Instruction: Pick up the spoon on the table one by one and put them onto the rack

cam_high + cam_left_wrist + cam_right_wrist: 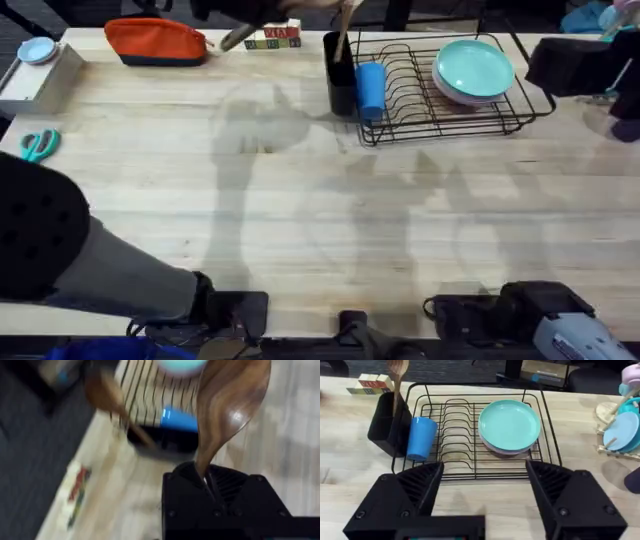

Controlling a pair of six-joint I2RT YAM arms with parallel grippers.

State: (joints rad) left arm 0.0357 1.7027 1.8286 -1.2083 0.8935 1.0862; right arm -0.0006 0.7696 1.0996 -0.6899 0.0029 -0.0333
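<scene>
Spoon (227,410) sits clamped in the left pincer (206,480), blurred, above the rack's (475,467) black utensil cup (387,427), which holds another wooden spoon (397,380); teal plates (509,425) stand in the rack, right pincer (480,485) spread apart

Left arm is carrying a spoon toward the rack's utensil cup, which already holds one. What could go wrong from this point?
The left gripper grips its spoon low by the handle, bowl end up and leaning, so it might pivot or slip in the fingers.

A spoon already stands tilted in the utensil cup; the incoming one could knock it or snag.

The blue cup sits right beside that cup, so a wide approach might bump it off the rack.
</scene>
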